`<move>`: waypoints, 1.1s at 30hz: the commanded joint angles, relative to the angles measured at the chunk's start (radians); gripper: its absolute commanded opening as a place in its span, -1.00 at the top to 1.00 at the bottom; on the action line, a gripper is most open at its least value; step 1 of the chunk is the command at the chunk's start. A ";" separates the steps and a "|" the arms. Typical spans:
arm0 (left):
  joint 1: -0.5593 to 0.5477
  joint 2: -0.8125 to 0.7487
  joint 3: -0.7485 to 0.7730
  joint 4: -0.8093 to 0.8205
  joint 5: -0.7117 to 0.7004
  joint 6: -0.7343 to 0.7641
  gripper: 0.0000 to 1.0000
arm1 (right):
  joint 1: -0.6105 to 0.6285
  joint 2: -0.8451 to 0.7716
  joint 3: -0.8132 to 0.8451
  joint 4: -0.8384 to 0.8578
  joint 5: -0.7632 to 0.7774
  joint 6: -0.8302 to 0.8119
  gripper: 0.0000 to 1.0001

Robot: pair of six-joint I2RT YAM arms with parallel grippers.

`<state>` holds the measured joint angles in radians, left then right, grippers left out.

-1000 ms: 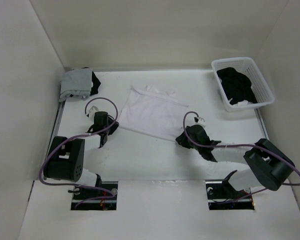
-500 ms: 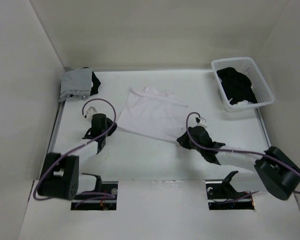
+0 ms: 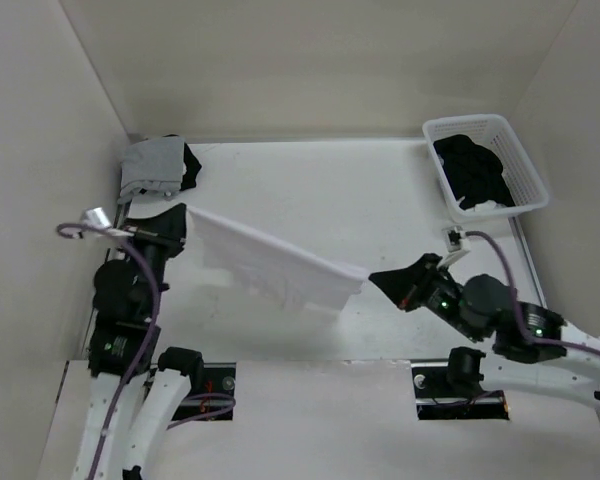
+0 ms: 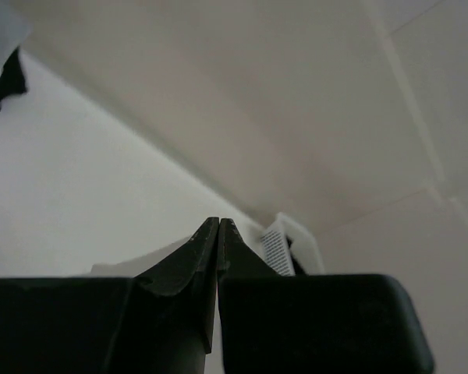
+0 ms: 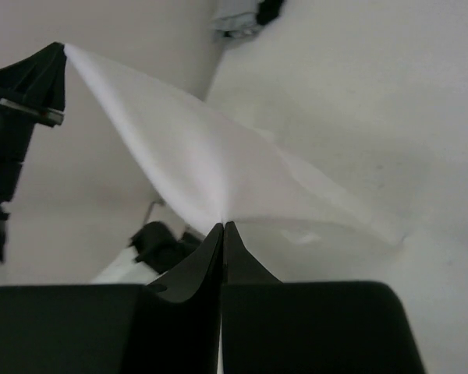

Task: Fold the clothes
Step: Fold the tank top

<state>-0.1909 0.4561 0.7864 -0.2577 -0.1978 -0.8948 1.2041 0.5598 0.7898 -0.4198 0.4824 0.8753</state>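
Observation:
A pale pink-white garment (image 3: 270,265) hangs in the air, stretched tight between both grippers above the near half of the table. My left gripper (image 3: 185,212) is shut on its left corner, and my right gripper (image 3: 370,275) is shut on its right corner. In the right wrist view the cloth (image 5: 195,156) fans out from my shut right gripper (image 5: 222,226) and runs to the left gripper (image 5: 58,54) at the upper left. The left wrist view shows the left gripper (image 4: 218,222) closed tip to tip, with most of the cloth hidden behind the fingers.
A grey garment (image 3: 150,165) lies folded at the back left corner with a black one (image 3: 190,165) beside it. A white lattice basket (image 3: 520,150) at the back right holds black clothes (image 3: 470,170). White walls enclose the table (image 3: 380,190) on three sides.
The garment lay flat on the table; both grippers closed on its near corners, lifted it and pulled slightly apart, so it now hangs stretched.

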 commanded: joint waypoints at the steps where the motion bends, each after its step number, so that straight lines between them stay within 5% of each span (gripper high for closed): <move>1: -0.006 -0.053 0.186 -0.116 -0.038 0.069 1.00 | 0.181 0.008 0.175 -0.183 0.214 -0.028 1.00; 5: -0.011 -0.063 0.254 -0.170 -0.034 0.083 1.00 | 0.378 0.074 0.298 -0.227 0.349 -0.033 1.00; 8: -0.017 -0.051 0.205 -0.187 -0.025 0.066 1.00 | 0.368 0.101 0.301 -0.224 0.316 -0.027 1.00; 14: -0.023 -0.028 0.009 -0.195 -0.020 0.034 1.00 | 0.090 0.069 0.087 -0.119 0.008 0.014 0.99; 18: -0.008 0.076 -0.185 -0.059 -0.003 -0.016 1.00 | -0.293 0.133 -0.114 0.059 -0.316 -0.021 1.00; 21: -0.002 0.298 -0.245 0.168 -0.017 -0.038 1.00 | -0.571 0.285 -0.162 0.232 -0.500 -0.100 1.00; 28: -0.008 0.921 -0.018 0.517 0.015 -0.064 1.00 | -0.812 0.831 0.099 0.407 -0.591 -0.212 1.00; 33: 0.012 1.133 0.154 0.540 0.061 -0.092 1.00 | -0.884 1.087 0.288 0.414 -0.600 -0.223 1.00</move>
<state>-0.1963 1.5627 0.8433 0.1394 -0.1673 -0.9524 0.3565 1.5826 0.9825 -0.0994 -0.0799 0.6910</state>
